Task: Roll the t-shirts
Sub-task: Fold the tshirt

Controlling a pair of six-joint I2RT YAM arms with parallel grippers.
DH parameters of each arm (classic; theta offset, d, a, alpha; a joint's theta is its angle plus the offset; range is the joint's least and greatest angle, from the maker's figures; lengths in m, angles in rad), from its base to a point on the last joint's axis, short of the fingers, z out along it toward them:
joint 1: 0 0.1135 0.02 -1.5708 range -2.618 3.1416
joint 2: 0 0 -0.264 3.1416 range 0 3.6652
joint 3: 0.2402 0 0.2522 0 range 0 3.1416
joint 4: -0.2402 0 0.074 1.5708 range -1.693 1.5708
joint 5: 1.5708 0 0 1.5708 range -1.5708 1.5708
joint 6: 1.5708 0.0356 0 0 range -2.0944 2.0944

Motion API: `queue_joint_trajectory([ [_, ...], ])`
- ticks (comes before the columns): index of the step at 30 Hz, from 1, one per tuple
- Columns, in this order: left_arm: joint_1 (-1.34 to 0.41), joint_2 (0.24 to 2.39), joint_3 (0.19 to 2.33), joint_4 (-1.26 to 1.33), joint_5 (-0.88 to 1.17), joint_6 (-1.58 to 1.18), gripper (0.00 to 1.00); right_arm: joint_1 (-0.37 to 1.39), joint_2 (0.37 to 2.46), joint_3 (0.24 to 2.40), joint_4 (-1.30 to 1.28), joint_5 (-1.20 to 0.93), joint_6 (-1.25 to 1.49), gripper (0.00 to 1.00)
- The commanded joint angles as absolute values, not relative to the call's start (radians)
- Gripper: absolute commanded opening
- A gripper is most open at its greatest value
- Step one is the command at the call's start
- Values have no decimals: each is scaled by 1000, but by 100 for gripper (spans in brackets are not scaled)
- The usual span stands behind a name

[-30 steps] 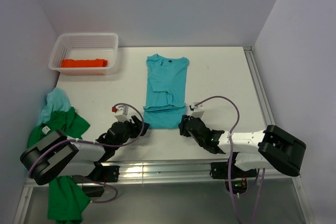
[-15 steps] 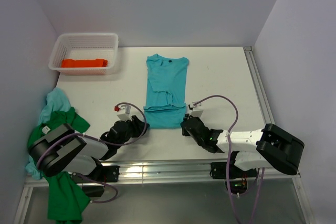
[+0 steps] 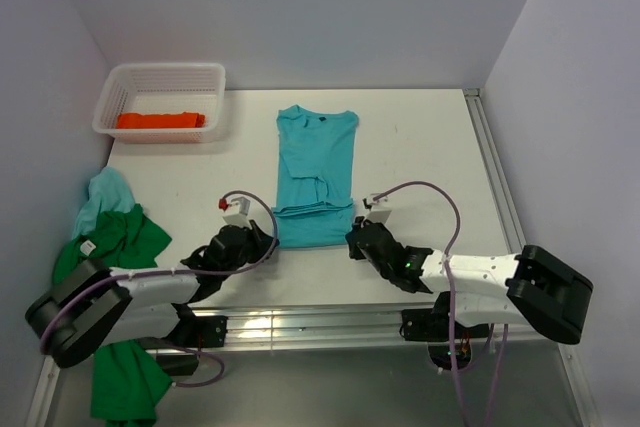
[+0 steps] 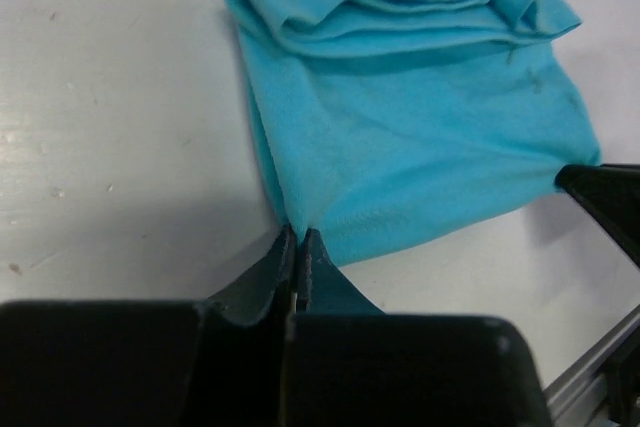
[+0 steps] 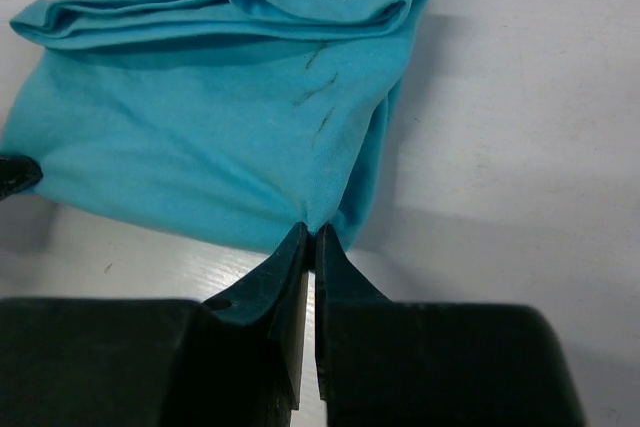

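Observation:
A turquoise t-shirt (image 3: 315, 152) lies folded into a long strip in the middle of the table, collar at the far end. Its near hem (image 4: 420, 177) is doubled over in a few layers. My left gripper (image 3: 268, 243) is shut on the near left corner of that hem (image 4: 297, 235). My right gripper (image 3: 352, 243) is shut on the near right corner (image 5: 312, 235), and the cloth puckers at both pinches. A bright green t-shirt (image 3: 125, 242) and a second turquoise one (image 3: 103, 197) lie crumpled at the left edge. The orange-red t-shirt (image 3: 160, 120) sits in the basket.
The white mesh basket (image 3: 160, 72) stands at the far left corner. The green cloth hangs over the table's near left edge (image 3: 120, 382). A metal rail (image 3: 300, 322) runs along the front edge just behind both grippers. Grey walls close in the left, back and right.
Both grippers have gone from open to shut, each pinching a near corner of the turquoise t-shirt's hem. The arms have edged slightly back.

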State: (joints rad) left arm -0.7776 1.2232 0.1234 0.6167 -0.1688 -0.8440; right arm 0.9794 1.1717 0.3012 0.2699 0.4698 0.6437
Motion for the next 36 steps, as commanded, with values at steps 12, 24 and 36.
queue_joint_trajectory([
  [12,-773,963,305,121,-110,-905,0,980,971,432,8,488,681,0],
  [24,-770,927,321,80,-95,-922,0,969,928,440,-69,430,699,0],
  [36,-781,844,256,25,-52,-982,0,976,893,390,-103,304,801,0],
])
